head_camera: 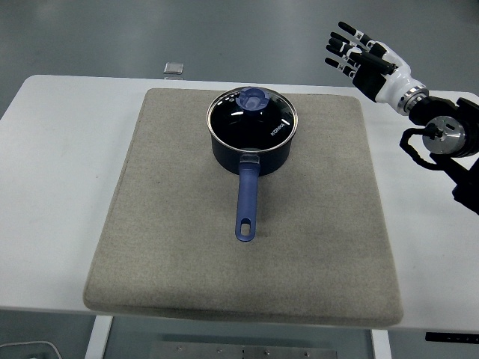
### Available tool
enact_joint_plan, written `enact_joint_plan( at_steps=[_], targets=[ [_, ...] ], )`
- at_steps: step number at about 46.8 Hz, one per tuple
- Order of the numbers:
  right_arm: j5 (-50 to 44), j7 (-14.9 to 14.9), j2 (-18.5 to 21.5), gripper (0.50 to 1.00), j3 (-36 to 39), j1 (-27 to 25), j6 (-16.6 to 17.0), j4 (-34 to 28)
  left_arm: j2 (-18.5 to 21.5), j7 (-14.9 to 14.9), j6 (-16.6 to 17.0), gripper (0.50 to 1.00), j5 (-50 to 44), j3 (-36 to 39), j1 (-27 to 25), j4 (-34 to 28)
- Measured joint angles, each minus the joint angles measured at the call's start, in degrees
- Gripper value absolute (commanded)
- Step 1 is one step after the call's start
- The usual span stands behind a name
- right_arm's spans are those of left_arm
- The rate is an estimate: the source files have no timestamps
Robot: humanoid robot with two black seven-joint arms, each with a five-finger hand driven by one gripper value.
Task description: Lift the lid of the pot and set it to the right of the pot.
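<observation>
Lid (pixel 253 114) is on the pot (pixel 251 153), far side of the mat (pixel 224 224); right hand (pixel 358 56) hovers well right, fingers spread, empty.

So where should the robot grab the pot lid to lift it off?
By the blue knob in the middle of the glass pot lid, coming straight down from above. The knob sticks up, while the lid's rim sits flush on the saucepan. The right hand, open and off to the right, looks best placed.

Lidded blue pot (pixel 251 134) on a grey mat (pixel 314 247), right hand (pixel 364 60) spread high at far right
</observation>
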Motion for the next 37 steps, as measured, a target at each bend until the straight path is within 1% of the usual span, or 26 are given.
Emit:
enact_joint_plan(
  at_steps=[25, 37],
  targets=[
    [-0.91, 0.31, 0.71, 0.903, -0.65, 0.49, -0.04, 0.29, 0.00, 0.00, 0.43, 1.000, 0.00, -0.03, -0.08, 0.60],
    [-9.26, 0.59, 0.63, 0.903, -0.27, 0.77, 0.16, 0.47, 0.00, 0.00, 0.44, 1.000, 0.00, 0.01, -0.10, 0.61]
  ],
)
